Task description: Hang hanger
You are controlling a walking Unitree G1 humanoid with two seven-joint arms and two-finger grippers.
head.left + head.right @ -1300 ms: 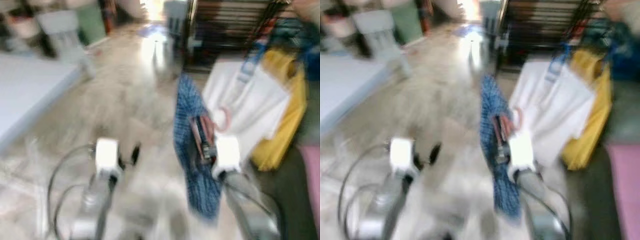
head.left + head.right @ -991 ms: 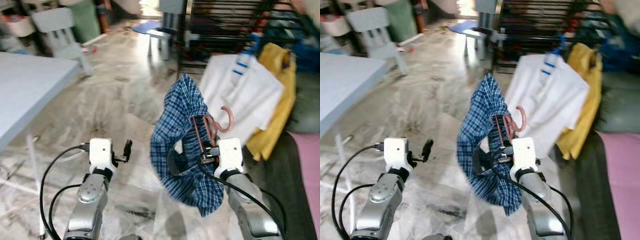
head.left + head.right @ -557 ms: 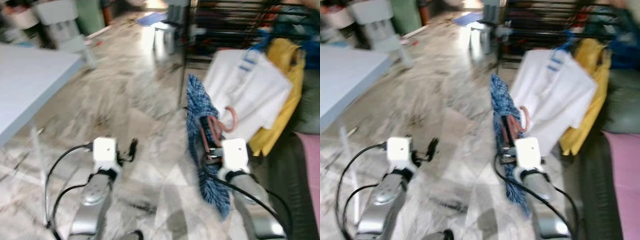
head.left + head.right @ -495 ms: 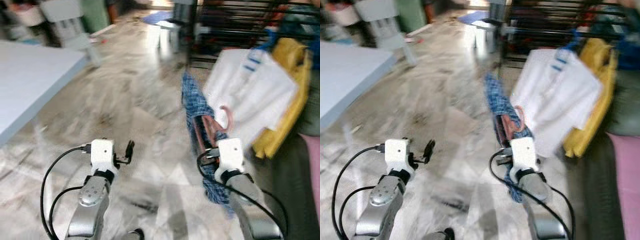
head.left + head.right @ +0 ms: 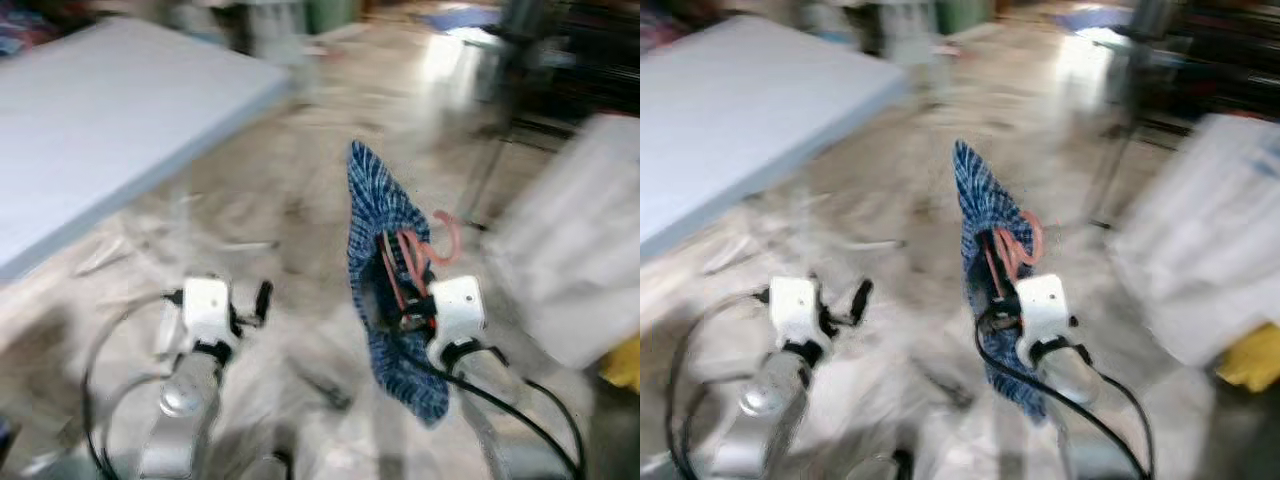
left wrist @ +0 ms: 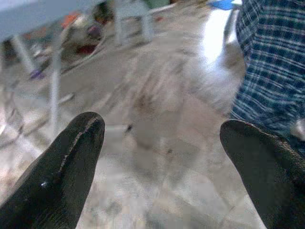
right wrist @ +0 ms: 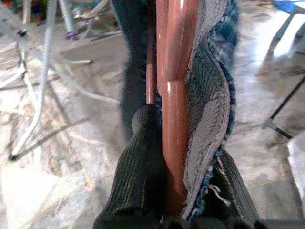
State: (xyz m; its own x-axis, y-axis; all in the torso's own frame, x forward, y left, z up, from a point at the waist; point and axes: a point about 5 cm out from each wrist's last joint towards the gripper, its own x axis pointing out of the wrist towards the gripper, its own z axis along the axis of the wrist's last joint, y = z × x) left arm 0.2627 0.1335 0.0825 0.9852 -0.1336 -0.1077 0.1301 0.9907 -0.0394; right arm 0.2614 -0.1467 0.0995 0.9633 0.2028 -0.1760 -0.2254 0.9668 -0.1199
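Left eye view's blurry, but both arms are raised forward over the floor (image 5: 300, 200); right gripper (image 7: 183, 191) has its fingers (image 7: 140, 162) clenched on one reddish hanger (image 7: 174, 95) carrying one blue plaid shirt (image 5: 385, 215), hook up; left gripper (image 6: 162, 143) is released, gripping nothing; one pale counter (image 5: 110, 120) sits at left.

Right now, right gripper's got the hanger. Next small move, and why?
Probably turn toward the robot's left, keeping the grip. The right gripper is shut on the hanger, the plaid shirt draped over it, and the hung white garment lies off to the other side, at the view's edge. The left gripper is open, idle.
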